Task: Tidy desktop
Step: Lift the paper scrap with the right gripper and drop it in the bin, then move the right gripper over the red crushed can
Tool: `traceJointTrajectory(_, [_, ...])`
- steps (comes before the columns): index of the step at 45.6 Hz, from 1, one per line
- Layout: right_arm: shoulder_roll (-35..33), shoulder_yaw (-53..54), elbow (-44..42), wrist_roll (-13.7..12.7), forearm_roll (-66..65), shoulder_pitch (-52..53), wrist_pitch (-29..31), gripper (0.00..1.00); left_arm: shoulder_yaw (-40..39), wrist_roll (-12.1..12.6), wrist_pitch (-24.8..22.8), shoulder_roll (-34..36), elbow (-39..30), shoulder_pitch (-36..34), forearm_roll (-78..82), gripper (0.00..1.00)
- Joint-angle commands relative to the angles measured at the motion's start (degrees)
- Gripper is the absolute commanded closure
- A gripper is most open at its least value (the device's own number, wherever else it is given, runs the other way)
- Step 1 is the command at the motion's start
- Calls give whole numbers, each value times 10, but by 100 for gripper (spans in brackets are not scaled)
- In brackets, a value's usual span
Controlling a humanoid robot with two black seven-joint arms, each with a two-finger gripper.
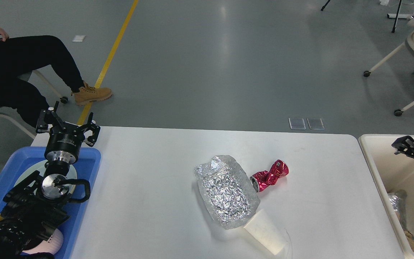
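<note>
My right end effector [403, 145] hangs above the bin [376, 162]; its opening I cannot tell. The left end effector [68, 124] is spread wide, empty. On the worktop [156, 201], left of the right end effector, lies the can [270, 175]: approach low, grip across its crushed waist.

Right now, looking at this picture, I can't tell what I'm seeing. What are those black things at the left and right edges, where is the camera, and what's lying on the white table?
The camera sits in the robot's head, looking forward and down. The black things are its two arms. The left gripper hangs over a blue tray with its fingers spread open, holding nothing. The right gripper pokes in over the cream bin; it is too small and dark to tell whether it is open. On the white table lie a crumpled foil sheet, a crushed red can and a tipped-over paper cup, partly under the foil.
</note>
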Motion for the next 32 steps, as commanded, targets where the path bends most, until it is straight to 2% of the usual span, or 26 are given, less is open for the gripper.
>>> traceJointTrajectory(1, [19,-38,43,1,2,99,66,0,0,-1,0,0,0,0,0,3])
traceJointTrajectory(16, [138,-142,198,3,2,337,184,0,0,0,0,0,0,0,0,3])
traceJointTrajectory(23, [184,-141,254,3,2,442,230,0,0,0,0,0,0,0,0,3])
traceJointTrajectory(32, [193,-106,299,3,2,543,305,0,0,-1,0,0,0,0,0,3])
